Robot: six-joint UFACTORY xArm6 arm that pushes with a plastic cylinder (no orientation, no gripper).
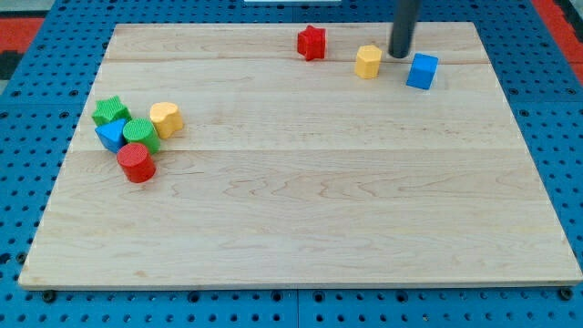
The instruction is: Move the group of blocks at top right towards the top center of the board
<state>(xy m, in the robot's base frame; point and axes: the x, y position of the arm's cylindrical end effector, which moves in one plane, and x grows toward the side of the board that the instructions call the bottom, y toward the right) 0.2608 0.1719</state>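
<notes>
Near the view's top right, a blue cube (422,71) and a yellow hexagonal block (368,62) lie a little apart on the wooden board (301,200). A red star block (311,43) lies to their left, near the top centre. My tip (399,55) is down on the board between the yellow block and the blue cube, slightly above them, close to the yellow block's right side. I cannot tell whether it touches either.
A cluster sits at the view's left: a green star block (110,111), a blue block (111,136), a green cylinder (140,133), a yellow heart-shaped block and a red cylinder (137,163). A blue perforated table (27,109) surrounds the board.
</notes>
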